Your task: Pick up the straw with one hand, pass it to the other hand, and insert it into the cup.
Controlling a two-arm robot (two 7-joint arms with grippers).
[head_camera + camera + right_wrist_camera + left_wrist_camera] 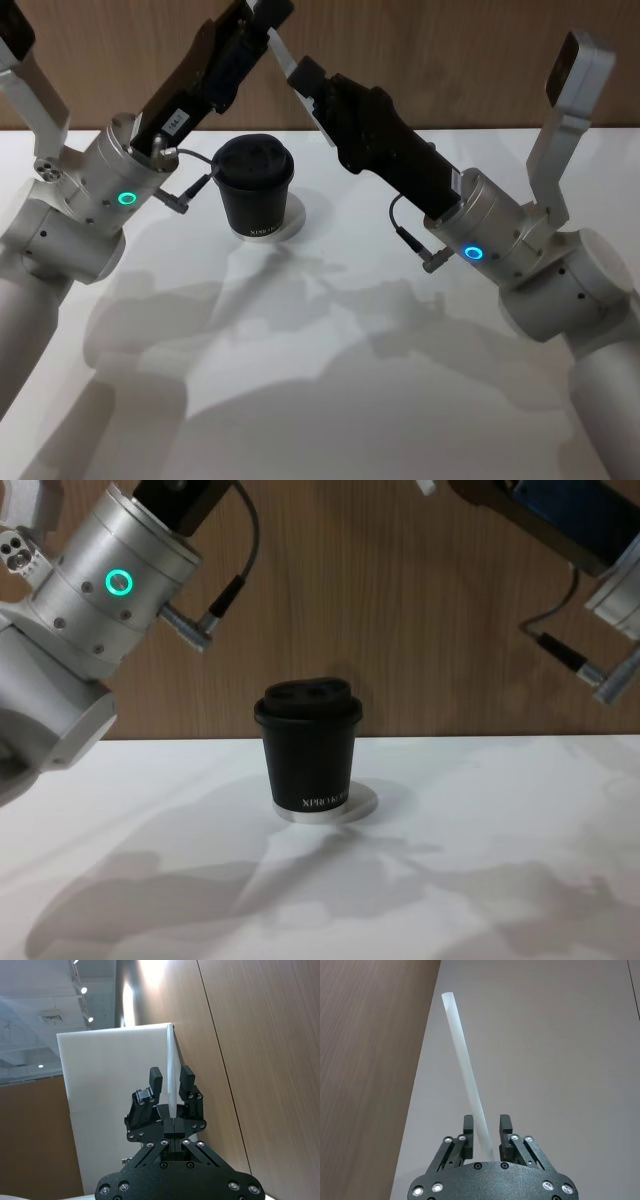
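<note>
Above the table's [500,810] far edge, the straw [465,1065] sat within the left gripper [487,1125] and right gripper [171,1077], which one truly gripped it I cannot tell; the receiver probably needed a firm pinch before any release.

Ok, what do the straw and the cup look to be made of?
The straw, aloft between the left gripper and right gripper: likely plastic, a smooth, milky, slightly see-through tube. The cup: matte black body, probably paper, with white print; its domed lid looks like moulded plastic, faintly glossy.
</note>
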